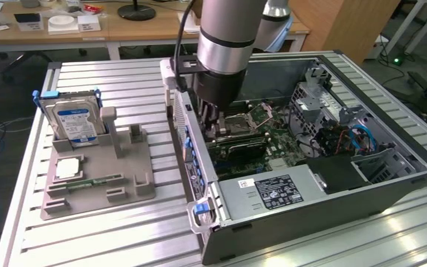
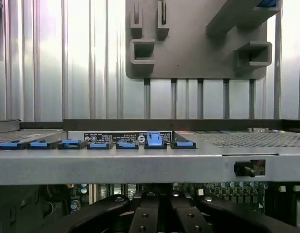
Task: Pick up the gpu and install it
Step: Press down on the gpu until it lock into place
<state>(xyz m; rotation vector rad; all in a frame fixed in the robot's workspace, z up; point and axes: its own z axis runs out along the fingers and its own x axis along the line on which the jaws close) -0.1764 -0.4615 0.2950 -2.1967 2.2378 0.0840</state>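
Grey metal slats carry everything here, and we take the open case [image 1: 391,183] as our landmark. Our gripper [image 1: 212,123] reaches down inside it, just within the wall that carries the blue clips [image 2: 154,140], above the motherboard [image 1: 262,139]. The jaws are drawn in narrow, as close as they go.

The gpu [image 1: 232,149] appears as a dark card lying low in the case just below the fingers, over the slot area of the board. The fingers do not grip it, but we cannot tell for sure whether it is pressed fully home; its bracket end is hidden behind the wall.

Outside the case, toward the exterior view's left, the grey holder [image 1: 117,178] has the hard drive [image 1: 74,119] upright in its slot and the memory stick [image 1: 95,182] lying flat. Its other cradles are empty but for a square chip, so we judge the card has already been lifted from there and brought over.

By our reading the pick and carry are done, and the work sits in the install stage. One clip stands raised among its neighbours. What remains, as far as we can see, is confirming the seat.
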